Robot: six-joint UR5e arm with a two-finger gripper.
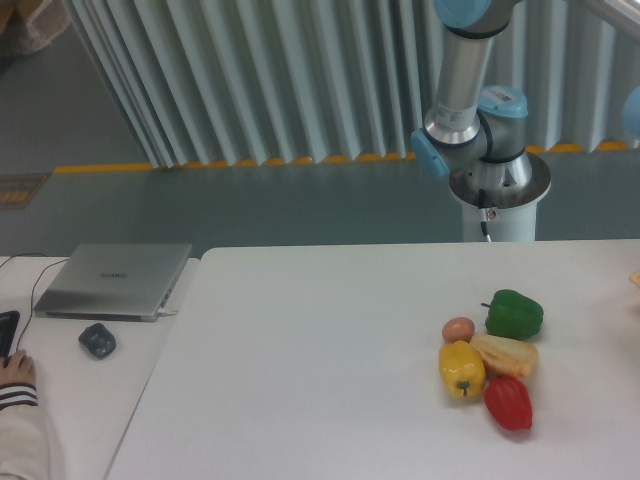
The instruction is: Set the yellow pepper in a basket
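One yellow pepper [461, 369] is lying on the white table [320, 400], toward the right side and close to the front edge, its glossy lobes facing the camera and a small green stem showing near its lower end. It is sitting in a tight cluster of produce. A pale yellow-tan wedge [505, 355] is lying just to its right, touching or nearly touching it. A red pepper [509, 402] is resting just beside the wedge's lower edge, slightly right of and below the yellow pepper. A small brown egg [458, 329] is sitting directly behind the yellow pepper, very close to it, and a green pepper [514, 314] is lying behind the wedge, its stem pointing left toward the egg.

Nothing is holding the yellow pepper. The robot arm's base and lower joints [478, 140] are showing, standing behind the table's far edge on a white pedestal; the arm is running up out of the top of the picture, so the gripper and its fingers are lying outside the view and their spread cannot be told. No basket is showing.

On a neighbouring surface at the left, well apart from the produce, a closed silver laptop [115, 280] is lying with a dark mouse [97, 340] just in front of it, and a person's hand [15, 372] is resting at the left edge.
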